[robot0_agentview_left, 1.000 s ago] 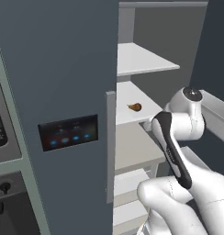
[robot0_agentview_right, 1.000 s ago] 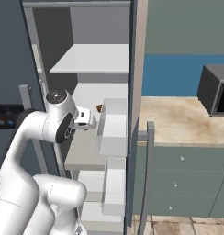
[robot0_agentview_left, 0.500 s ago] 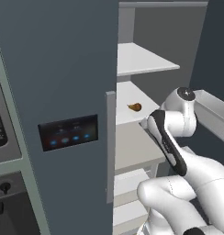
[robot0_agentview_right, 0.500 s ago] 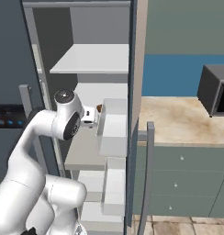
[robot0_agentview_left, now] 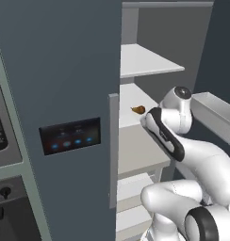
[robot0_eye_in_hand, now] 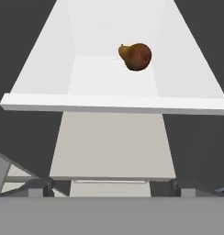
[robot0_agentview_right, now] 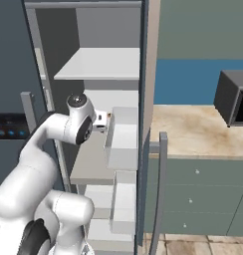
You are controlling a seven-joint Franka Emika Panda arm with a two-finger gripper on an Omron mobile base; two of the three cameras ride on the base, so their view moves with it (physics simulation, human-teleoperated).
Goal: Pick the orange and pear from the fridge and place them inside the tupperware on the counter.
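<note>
The fridge (robot0_agentview_left: 65, 70) stands open, showing white inner shelves. A brownish pear (robot0_agentview_left: 138, 109) lies on a middle shelf; in the hand view the pear (robot0_eye_in_hand: 136, 56) sits near the front of that shelf, narrow end to the left. My gripper (robot0_agentview_right: 104, 122) reaches into the fridge at shelf height, a short way in front of the pear, open with nothing in it. The counter (robot0_agentview_right: 193, 129) runs to the right of the fridge. The orange and the tupperware are out of view.
A grey door bin (robot0_agentview_right: 122, 139) hangs close to the right of my hand, and the same bin (robot0_agentview_left: 216, 113) shows beside the arm. A lower beige shelf (robot0_eye_in_hand: 111, 147) lies under the pear's shelf. A dark oven box (robot0_agentview_right: 233, 97) stands on the counter.
The arm has pushed further into the fridge toward the pear's shelf. The pear has not moved and the jaws have stayed wide.
</note>
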